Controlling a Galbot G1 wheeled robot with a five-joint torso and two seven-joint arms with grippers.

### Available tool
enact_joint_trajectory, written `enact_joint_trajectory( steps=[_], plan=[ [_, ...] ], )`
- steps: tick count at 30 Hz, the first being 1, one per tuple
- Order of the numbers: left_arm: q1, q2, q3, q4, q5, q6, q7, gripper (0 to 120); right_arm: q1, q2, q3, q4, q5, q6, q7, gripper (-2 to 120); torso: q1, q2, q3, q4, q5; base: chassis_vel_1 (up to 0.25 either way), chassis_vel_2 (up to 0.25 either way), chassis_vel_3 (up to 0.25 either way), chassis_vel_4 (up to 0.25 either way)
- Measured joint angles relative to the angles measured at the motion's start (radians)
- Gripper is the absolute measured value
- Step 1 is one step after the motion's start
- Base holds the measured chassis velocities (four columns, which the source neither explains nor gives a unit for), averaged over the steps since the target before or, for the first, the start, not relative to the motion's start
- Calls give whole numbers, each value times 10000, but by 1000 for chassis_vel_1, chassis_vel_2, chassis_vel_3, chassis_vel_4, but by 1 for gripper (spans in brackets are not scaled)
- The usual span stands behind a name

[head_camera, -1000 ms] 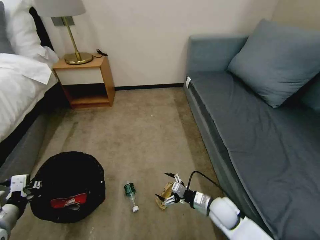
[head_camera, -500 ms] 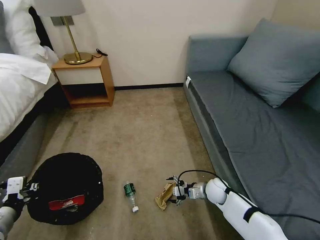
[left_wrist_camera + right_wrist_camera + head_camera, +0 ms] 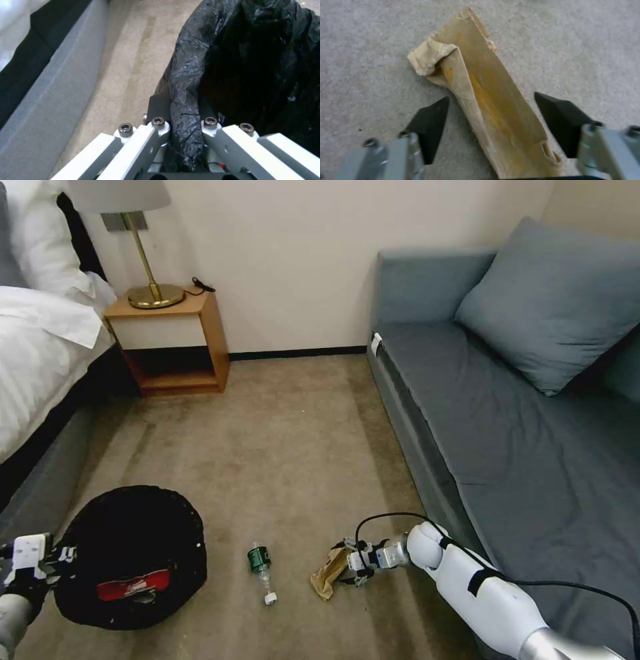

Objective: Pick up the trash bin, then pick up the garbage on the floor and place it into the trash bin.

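Trash bin point(image 3: 133, 553) on the carpet point(image 3: 293, 447) near the bed, black liner clenched at the rim by the left gripper point(image 3: 181, 117); red-and-white wrapper point(image 3: 132, 585) inside. Right gripper point(image 3: 491, 120) low over the floor beside the sofa, fingers spread, straddling the brown paper wrapper point(image 3: 486, 100). Small clear bottle point(image 3: 261, 570) between bin and wrapper.

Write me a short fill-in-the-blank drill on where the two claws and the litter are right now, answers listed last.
1. The left claw is shut on the rim of the ____, pinching its black bag.
2. The right claw is open, one finger on each side of the brown ____ wrapper.
3. The red-and-white wrapper lies ____ the trash bin.
4. The clear bottle lies on the carpet, its label coloured ____.

Missing words: trash bin; paper; inside; green
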Motion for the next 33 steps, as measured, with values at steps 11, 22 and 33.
enact_joint_trajectory(
  steps=[11,22,33],
  plan=[
    [25,40,-57,-24,-26,7,0,5,54,338,47,-321,-449,17,48,25,0,0,0,0,0,0,0,0,0],
    [14,69,-35,-39,-42,10,1,5,-164,372,221,-361,-402,-65,343,0,0,0,0,0,0,0,0,0,0],
    [11,64,-46,-58,-66,14,1,5,-1109,-272,650,1322,2150,-297,1551,0,-1,0,-1,-1,2,0,0,0,0]
  ],
)
